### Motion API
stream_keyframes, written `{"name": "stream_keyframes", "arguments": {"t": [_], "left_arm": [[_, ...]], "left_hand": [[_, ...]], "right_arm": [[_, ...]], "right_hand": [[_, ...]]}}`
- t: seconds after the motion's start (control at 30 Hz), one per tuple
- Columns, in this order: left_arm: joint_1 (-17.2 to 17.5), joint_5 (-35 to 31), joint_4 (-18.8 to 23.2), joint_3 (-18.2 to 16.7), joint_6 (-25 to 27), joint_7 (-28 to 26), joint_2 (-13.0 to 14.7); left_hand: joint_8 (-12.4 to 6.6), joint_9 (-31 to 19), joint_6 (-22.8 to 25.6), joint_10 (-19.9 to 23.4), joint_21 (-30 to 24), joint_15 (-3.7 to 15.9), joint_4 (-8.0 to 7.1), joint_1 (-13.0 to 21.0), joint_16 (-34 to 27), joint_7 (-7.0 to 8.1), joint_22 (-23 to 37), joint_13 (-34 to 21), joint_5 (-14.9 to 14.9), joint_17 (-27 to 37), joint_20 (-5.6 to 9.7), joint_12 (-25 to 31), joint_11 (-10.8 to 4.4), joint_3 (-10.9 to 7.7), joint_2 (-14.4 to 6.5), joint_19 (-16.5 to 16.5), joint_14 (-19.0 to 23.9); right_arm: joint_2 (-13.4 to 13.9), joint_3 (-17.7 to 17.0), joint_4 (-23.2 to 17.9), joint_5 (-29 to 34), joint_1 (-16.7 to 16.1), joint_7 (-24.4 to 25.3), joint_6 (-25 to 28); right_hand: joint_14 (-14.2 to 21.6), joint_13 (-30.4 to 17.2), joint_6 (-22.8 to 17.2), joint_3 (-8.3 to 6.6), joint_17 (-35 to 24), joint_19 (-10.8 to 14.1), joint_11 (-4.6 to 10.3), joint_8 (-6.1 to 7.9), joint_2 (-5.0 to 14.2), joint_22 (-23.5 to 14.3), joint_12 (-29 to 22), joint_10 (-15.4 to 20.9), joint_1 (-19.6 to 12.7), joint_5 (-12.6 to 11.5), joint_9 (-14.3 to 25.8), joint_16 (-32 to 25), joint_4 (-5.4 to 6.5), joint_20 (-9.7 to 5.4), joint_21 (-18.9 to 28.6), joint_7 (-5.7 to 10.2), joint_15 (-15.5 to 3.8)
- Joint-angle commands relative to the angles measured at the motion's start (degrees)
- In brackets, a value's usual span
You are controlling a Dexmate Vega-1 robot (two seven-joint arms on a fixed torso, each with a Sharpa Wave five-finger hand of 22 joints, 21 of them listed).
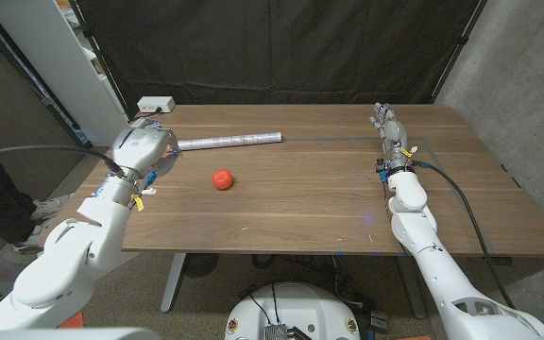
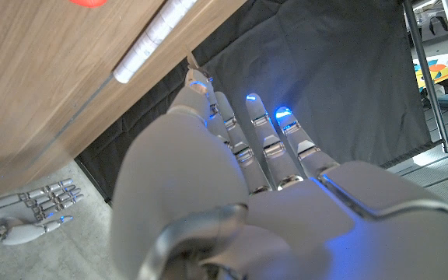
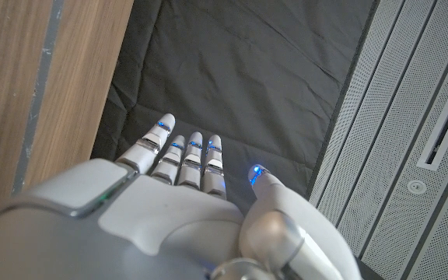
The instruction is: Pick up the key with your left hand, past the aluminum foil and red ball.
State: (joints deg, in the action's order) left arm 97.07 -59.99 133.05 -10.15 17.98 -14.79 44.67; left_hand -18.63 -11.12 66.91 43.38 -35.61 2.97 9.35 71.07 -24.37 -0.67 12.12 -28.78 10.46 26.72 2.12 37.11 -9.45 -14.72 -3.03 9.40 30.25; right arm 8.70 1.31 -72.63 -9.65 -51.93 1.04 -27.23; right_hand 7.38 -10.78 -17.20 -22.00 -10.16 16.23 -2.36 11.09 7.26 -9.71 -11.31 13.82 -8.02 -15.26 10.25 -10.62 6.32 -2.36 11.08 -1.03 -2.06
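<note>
My left hand hangs above the table's left side, just left of the end of the aluminum foil roll. In the left wrist view a thin sliver, the key, sticks out where the thumb meets a finger of that hand; the other fingers are straight. The foil roll lies beyond the fingertips. The red ball sits on the wood in front of the foil. My right hand stands at the far right with fingers straight and apart, holding nothing.
A white box sits at the table's far left corner. A black curtain hangs behind the table. A white shelf unit stands off the left back corner, and a grey wall runs along the right.
</note>
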Motion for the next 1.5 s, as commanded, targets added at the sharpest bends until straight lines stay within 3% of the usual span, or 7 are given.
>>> {"name": "stream_keyframes", "arguments": {"t": [0.03, 0.7, 0.93, 1.2, 1.4, 1.5], "left_arm": [[-0.2, 0.1, -1.2, -1.1, -3.6, -6.6, -3.0], [-2.8, 5.8, -7.0, -4.1, -12.9, -16.2, -5.3], [-5.3, 7.7, -10.6, -4.2, -16.3, -17.9, -4.1], [-8.0, 9.4, -15.0, -2.9, -20.1, -19.7, -1.9], [-8.6, 9.4, -16.4, -1.4, -20.7, -19.9, -0.7], [-6.5, 8.5, -15.2, -2.6, -19.7, -20.1, -0.8]], "left_hand": [[-8.37, -8.6, 0.8, 2.7, -0.4, 10.56, -0.15, 2.4, 0.1, -0.39, 0.2, -0.2, 0.5, 0.3, 0.49, 0.3, -2.24, -0.24, -1.9, 0.3, 0.6], [-8.59, -8.7, 0.7, 2.9, -1.0, 10.51, -0.24, 2.4, 0.3, -0.06, 0.2, -0.4, 0.5, 0.9, 0.51, 0.2, -2.27, -0.17, -1.9, 0.2, 0.9], [-8.68, -8.6, 0.8, 2.9, -1.2, 10.43, -0.35, 2.2, 0.5, 0.0, 0.2, -0.5, 0.5, 1.0, 0.56, 0.1, -2.27, -0.15, -1.9, 0.2, 1.0], [-8.8, -8.7, 0.8, 3.1, -1.4, 10.41, -0.39, 2.1, 0.7, 0.13, 0.2, -0.5, 0.5, 1.0, 0.58, 0.0, -2.32, -0.18, -1.9, 0.1, 1.2], [-8.85, -8.6, 0.9, 3.1, -1.6, 10.37, -0.42, 2.0, 0.9, 0.21, 0.1, -0.6, 0.5, 1.0, 0.8, 0.0, -2.34, -0.23, -1.9, 0.1, 1.3], [-8.91, -8.7, 0.8, 3.1, -1.6, 10.36, -0.47, 1.8, 0.9, 0.2, 0.1, -0.6, 0.5, 1.1, 0.8, -0.1, -2.35, -0.23, -2.0, 0.0, 1.5]], "right_arm": [[0.4, 0.2, -3.2, 0.7, -1.4, 1.1, 1.4], [0.9, 1.1, -7.7, 2.9, -3.2, 4.3, 3.4], [1.2, 1.0, -10.5, 4.1, -4.7, 6.1, 5.3], [1.5, 0.9, -15.4, 6.5, -8.9, 9.3, 6.5], [1.2, 1.2, -14.8, 6.3, -10.3, 10.2, 5.7], [0.6, 1.8, -12.1, 5.5, -9.5, 9.9, 3.4]], "right_hand": [[0.7, -0.3, -0.5, -0.35, -0.1, 0.5, 0.1, 0.24, -0.3, -0.1, -0.3, 0.6, 0.2, -0.4, 0.3, -0.2, 0.03, -4.07, 0.2, -0.09, -1.57], [1.0, -0.3, -0.8, -0.41, -0.1, 0.7, 0.04, 0.25, -0.35, -0.1, -0.4, 1.1, 0.2, -0.4, 0.3, -0.2, -0.05, -4.07, 0.3, -0.1, -1.61], [1.4, -0.3, -1.2, -0.42, -0.1, 0.9, 0.17, 0.32, -0.38, -0.1, -0.4, 1.4, 0.2, -0.4, 0.3, -0.3, -0.06, -4.01, 0.3, -0.09, -1.51], [1.5, -0.3, -1.3, -0.41, -0.1, 1.0, -0.06, 0.29, -0.41, -0.1, -0.4, 1.6, 0.3, -0.4, 0.3, -0.2, -0.03, -3.99, 0.3, -0.2, -1.47], [1.6, -0.3, -1.3, -0.39, -0.1, 1.0, 0.03, 0.27, -0.43, -0.1, -0.4, 1.6, 0.3, -0.4, 0.3, -0.2, -0.01, -3.96, 0.3, -0.22, -1.46], [1.6, -0.3, -1.3, -0.39, -0.1, 1.0, -0.05, 0.26, -0.44, -0.1, -0.4, 1.6, 0.3, -0.4, 0.3, -0.2, 0.0, -3.99, 0.3, -0.22, -1.49]]}}
